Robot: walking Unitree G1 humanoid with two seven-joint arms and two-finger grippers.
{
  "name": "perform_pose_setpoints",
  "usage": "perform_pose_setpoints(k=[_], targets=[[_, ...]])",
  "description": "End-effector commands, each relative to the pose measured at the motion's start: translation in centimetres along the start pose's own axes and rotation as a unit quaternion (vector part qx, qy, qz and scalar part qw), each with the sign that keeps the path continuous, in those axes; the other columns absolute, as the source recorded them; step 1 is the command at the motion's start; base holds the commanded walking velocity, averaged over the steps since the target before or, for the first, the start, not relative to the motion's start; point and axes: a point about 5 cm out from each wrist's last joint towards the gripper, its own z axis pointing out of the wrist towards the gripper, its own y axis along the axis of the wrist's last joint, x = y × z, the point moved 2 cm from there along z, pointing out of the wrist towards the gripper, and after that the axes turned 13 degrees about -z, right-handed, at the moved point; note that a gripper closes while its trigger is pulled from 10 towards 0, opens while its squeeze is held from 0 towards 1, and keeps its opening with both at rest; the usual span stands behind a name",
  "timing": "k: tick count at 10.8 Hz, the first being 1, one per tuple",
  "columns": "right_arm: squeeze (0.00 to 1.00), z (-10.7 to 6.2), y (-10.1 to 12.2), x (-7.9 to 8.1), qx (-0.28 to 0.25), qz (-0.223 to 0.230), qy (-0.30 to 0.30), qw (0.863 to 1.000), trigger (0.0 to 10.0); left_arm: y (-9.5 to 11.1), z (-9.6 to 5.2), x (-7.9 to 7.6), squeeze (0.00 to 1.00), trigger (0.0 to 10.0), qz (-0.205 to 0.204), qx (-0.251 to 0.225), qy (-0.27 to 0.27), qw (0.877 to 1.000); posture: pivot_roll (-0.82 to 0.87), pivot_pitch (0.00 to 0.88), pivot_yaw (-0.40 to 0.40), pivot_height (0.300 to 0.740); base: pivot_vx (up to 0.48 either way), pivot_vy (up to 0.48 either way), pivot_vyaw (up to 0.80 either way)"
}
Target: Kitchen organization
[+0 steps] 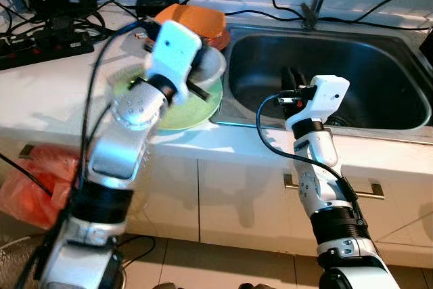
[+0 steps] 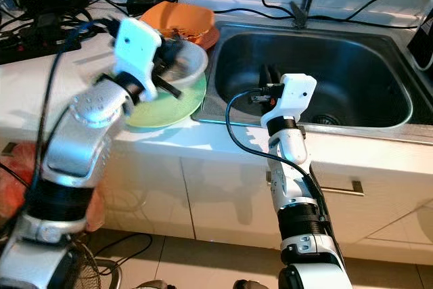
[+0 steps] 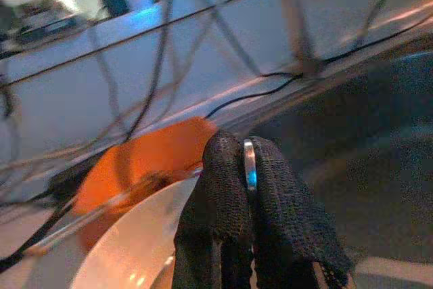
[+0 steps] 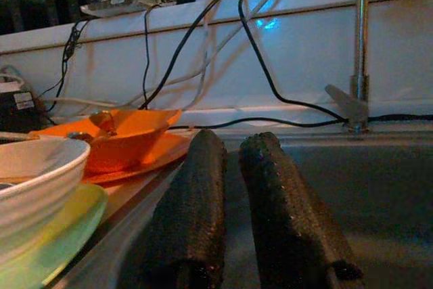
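A white bowl (image 2: pixel 181 65) is seen on a pale green plate (image 2: pixel 169 107), which lies flat on the white counter (image 1: pixel 47 93) just beside the left rim of the steel sink (image 2: pixel 352 65). The bowl stands mouth up, slightly tilted. A metal utensil is pinched between the closed fingers (image 3: pixel 230 201) of the left gripper (image 2: pixel 164 65), which reaches over the bowl from the counter side; a thin metal edge is visible between the two fingertips in the left wrist view. Behind the bowl, an orange bowl (image 4: pixel 122 137) rests on an orange plate (image 1: pixel 213 40). The right gripper (image 1: pixel 292 78) is held over the sink basin, clear of the dishes, its two fingers (image 4: pixel 196 201) parallel, slightly apart and holding nothing. Black cables (image 1: pixel 47 28) and a faucet (image 4: pixel 358 52) are shown along the back wall. No legible writing can be made out.
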Motion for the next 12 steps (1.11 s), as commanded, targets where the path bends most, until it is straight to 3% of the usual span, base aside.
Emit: perform_pose_setpoints(k=[1,3,7,10,12], targets=[[0.00,0.0,-0.3,0.1,0.007,0.006,0.004,1.000,10.0,-0.4,0.0,1.0,0.00,10.0,-0.007,0.018,0.027,0.999,0.17,0.063,-0.013,0.740,0.000,0.000,0.00],[0.00,0.0,-0.3,0.1,0.007,0.007,0.004,1.000,10.0,1.1,-0.2,2.4,0.00,10.0,-0.057,-0.006,0.051,0.997,0.17,0.063,-0.013,0.740,0.000,0.000,0.00],[0.00,0.0,-0.3,0.2,0.008,0.007,0.007,1.000,10.0,3.8,-0.3,2.5,0.00,10.0,-0.163,-0.050,0.024,0.985,0.18,0.062,-0.014,0.740,0.000,0.000,0.00],[0.00,0.0,-0.4,0.3,0.009,0.008,0.007,1.000,10.0,5.4,-0.7,3.4,0.00,10.0,-0.159,-0.066,0.030,0.985,0.18,0.063,-0.015,0.740,0.000,0.000,0.00],[0.00,0.0,-0.4,0.3,0.010,0.009,0.008,1.000,10.0,7.1,-1.0,3.2,0.00,10.0,-0.156,-0.105,0.028,0.982,0.18,0.064,-0.015,0.740,0.000,0.000,0.00]])
